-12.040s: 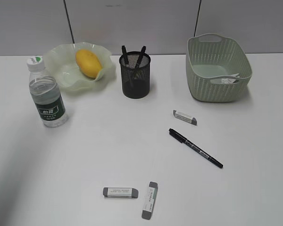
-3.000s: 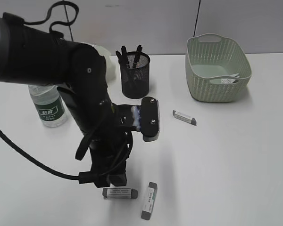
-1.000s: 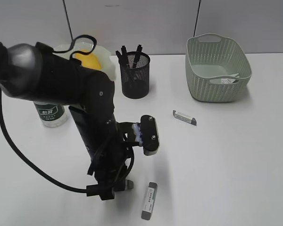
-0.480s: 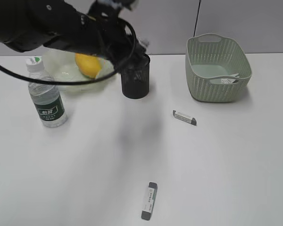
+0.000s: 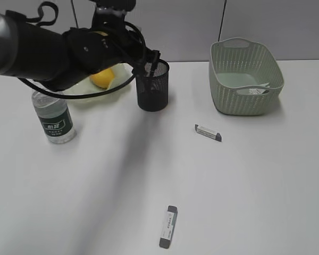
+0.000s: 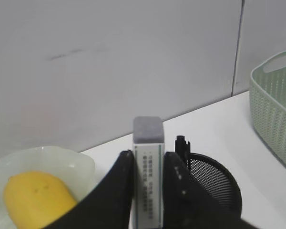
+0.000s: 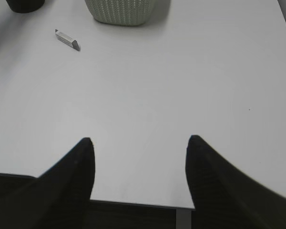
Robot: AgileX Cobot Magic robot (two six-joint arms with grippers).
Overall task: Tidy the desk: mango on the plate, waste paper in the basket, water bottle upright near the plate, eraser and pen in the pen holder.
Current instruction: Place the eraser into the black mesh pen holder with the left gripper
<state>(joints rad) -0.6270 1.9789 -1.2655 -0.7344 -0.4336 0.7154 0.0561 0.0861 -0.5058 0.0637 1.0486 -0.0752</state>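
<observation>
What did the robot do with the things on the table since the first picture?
The left gripper picked up one eraser from the front of the desk and carried it up to the pen holder; it is clamped on it now. The black pen that lay on the desk is gone from there. The mango, water bottle, basket and the other two erasers have not moved.

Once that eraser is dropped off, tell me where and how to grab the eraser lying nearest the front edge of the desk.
Grip the front eraser across its narrow width at the white middle, coming straight down from above. It lies flat on the desk, long axis running roughly front to back, so the jaws should close left-right. Nothing lies close by to crowd the approach.
</observation>
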